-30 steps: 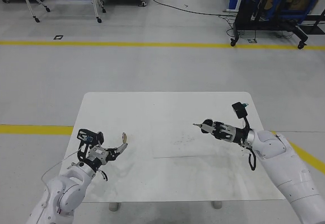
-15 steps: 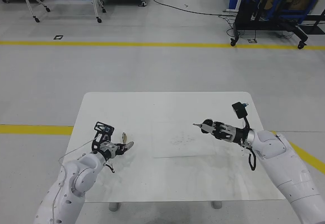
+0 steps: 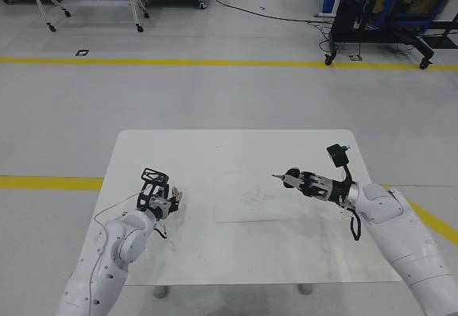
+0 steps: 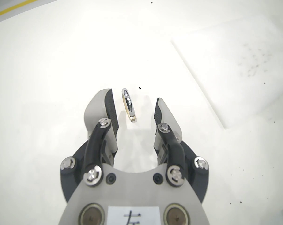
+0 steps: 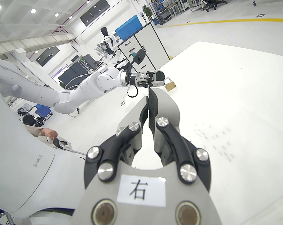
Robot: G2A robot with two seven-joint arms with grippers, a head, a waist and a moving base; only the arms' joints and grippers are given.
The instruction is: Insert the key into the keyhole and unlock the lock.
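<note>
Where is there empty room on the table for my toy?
The far strip of the table beyond both hands is bare, and the near strip between the arms. The middle mat is mostly free too. Crowded: the left hand around the lock, and the right hand holding the key.

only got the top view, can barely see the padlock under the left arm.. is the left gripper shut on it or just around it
observer: just around it. in the left wrist view the left gripper is open, and the padlock sits in the gap between its fingers. it's nearer one pad but touches neither, as far as i can see
operator: ok and is the lock lying flat or standing
observer: standing. the right wrist view shows it from the side, with the brass body on the table and the silver shackle on top
</note>
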